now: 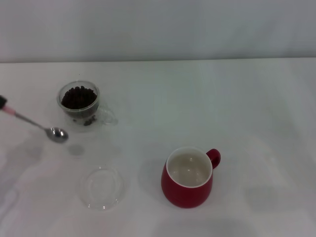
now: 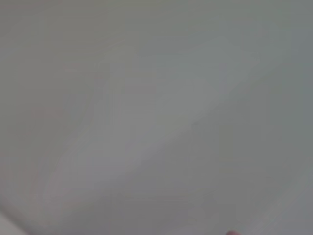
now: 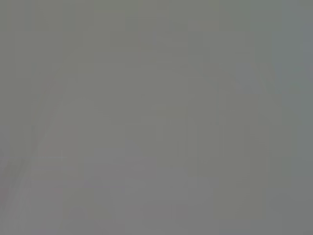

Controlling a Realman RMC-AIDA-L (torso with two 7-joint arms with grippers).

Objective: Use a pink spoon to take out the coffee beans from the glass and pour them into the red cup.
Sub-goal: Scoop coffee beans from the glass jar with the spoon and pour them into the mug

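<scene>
The pink spoon [image 1: 34, 123] hangs above the table at the far left in the head view. Its metal bowl [image 1: 58, 134] points right and to the front and casts a shadow below. A dark tip of my left gripper [image 1: 2, 102] shows at the picture's left edge, shut on the pink handle end. The glass [image 1: 96, 116] stands just right of the spoon, filled with coffee beans [image 1: 79, 97]. The red cup [image 1: 187, 190] sits nearer and to the right, its white inside bare. My right gripper is out of view.
A flat clear glass dish [image 1: 101, 188] lies near the front, left of the red cup. The white table [image 1: 247, 108] runs to a pale wall at the back. Both wrist views show only blank pale surface.
</scene>
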